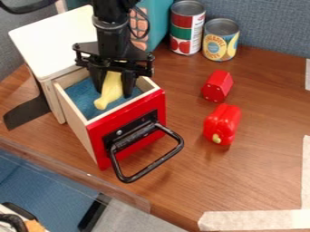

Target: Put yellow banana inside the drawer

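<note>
The black gripper [113, 86] hangs straight down over the open drawer at the upper left, its fingers closed around the yellow banana [109, 90]. The banana points down and toward the camera, its lower end within the outline of the drawer opening; whether it touches the blue drawer floor I cannot tell. The drawer [127, 128] has a red front with a black handle and is pulled out of a white-topped wooden cabinet [51, 38].
Right of the drawer lie a red pepper [222, 123] and a small red block-like object [217, 86]. Two cans, one red and green [186, 28] and one yellow and blue [220, 40], stand by the back wall. A teal box stands behind the arm.
</note>
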`<state>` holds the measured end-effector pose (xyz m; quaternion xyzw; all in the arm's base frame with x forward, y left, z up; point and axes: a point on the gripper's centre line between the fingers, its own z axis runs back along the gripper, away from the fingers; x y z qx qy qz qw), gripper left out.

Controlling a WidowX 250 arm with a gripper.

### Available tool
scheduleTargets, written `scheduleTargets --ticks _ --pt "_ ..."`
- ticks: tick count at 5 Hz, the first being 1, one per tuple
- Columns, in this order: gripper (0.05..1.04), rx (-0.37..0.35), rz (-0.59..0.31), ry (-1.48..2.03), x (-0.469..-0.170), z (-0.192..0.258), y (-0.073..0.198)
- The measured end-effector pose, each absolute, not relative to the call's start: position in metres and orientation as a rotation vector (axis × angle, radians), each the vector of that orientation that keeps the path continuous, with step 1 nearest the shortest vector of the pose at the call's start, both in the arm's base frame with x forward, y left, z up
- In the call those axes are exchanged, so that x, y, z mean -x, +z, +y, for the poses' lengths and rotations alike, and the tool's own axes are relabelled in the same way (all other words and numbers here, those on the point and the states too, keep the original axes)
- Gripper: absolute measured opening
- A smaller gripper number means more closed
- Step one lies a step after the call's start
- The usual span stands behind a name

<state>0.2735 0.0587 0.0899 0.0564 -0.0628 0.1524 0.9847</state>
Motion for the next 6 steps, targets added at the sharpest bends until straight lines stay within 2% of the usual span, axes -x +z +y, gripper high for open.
scheduleTargets --ticks 1,2,3,4,5,6 --pt "0.917 -0.131 -0.102 0.306 -0.273 0.061 0.088" --pt "1.010 -0.156 -0.098 0.296 -0.272 0.056 0.089" --pt "1.006 -0.184 -0.110 0.283 -0.270 0.053 0.099" --pt "1.000 -0.176 -0.146 0.277 -0.267 0.050 0.115" --pt "1.000 -0.095 -0.212 0.248 -0.265 0.037 0.135" --pt "1.000 -0.064 -0.232 0.219 -0.261 0.026 0.146"
